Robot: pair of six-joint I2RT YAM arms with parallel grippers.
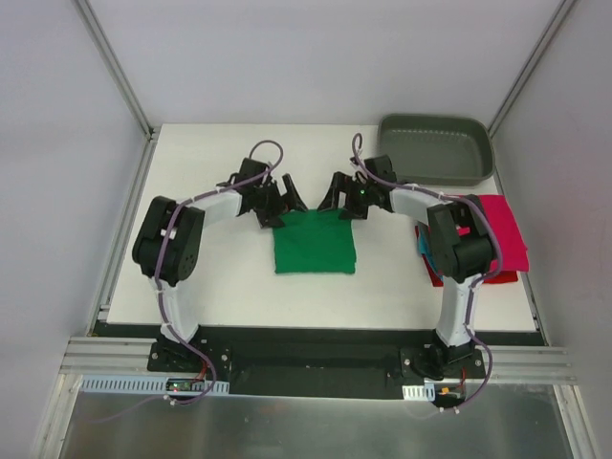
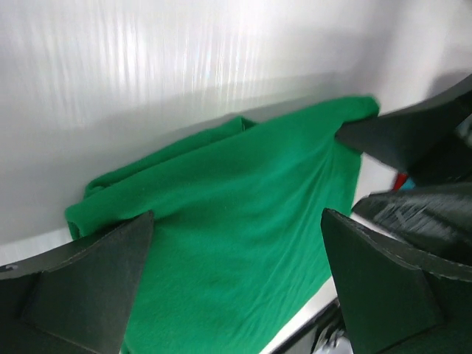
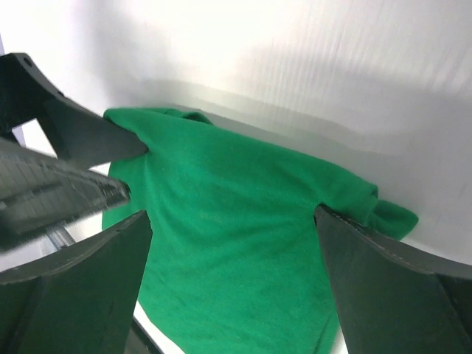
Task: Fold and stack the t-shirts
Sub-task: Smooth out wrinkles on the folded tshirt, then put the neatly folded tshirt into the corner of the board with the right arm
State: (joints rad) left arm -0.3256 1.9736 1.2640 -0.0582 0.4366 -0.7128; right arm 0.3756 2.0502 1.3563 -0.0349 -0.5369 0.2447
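A bright green t-shirt [image 1: 315,245] lies folded into a flat rectangle at the middle of the white table. It fills the lower middle of the left wrist view [image 2: 236,221] and the right wrist view [image 3: 243,236]. My left gripper [image 1: 284,204] is open and empty, hovering at the shirt's far left corner. My right gripper [image 1: 337,200] is open and empty at the far right corner, facing the left one. A stack of folded shirts, crimson-pink [image 1: 505,232] on top with teal [image 1: 422,243] and red [image 1: 478,278] edges showing, lies at the right, partly hidden by my right arm.
A grey plastic tray [image 1: 436,149] stands at the table's back right corner. The white table [image 1: 220,287] is bounded by metal frame posts and pale walls. The arm bases sit at the near edge.
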